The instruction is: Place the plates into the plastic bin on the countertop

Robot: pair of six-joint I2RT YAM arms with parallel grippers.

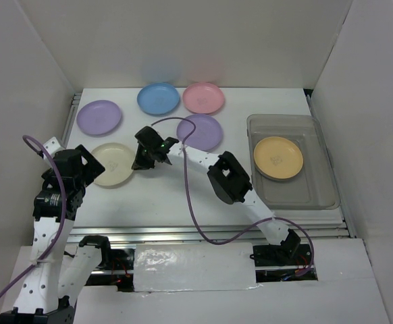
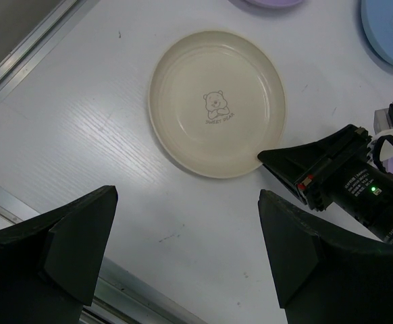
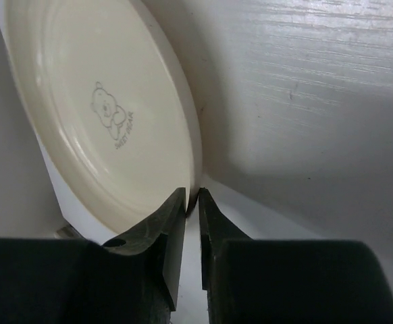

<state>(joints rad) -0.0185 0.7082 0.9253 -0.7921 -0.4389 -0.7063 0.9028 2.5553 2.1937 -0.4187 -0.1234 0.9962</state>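
The cream plate (image 1: 112, 164) (image 2: 217, 101) (image 3: 95, 115) with a bear print lies on the white countertop (image 1: 169, 196) at the near left. My right gripper (image 1: 140, 162) (image 3: 192, 196) reaches across to its right edge, and its jaws are shut on the plate's rim. One finger (image 2: 284, 162) shows at that rim in the left wrist view. My left gripper (image 1: 85, 162) (image 2: 186, 202) hangs open just left of the plate, holding nothing. The plastic bin (image 1: 321, 162) stands at the right with a yellow-orange plate (image 1: 277, 157) inside.
Two purple plates (image 1: 98, 117) (image 1: 200, 131), a blue plate (image 1: 159, 98) (image 2: 392, 34) and a pink plate (image 1: 204, 98) lie along the back. A metal rail (image 1: 203, 233) (image 2: 21, 202) runs along the front edge. White walls close in both sides.
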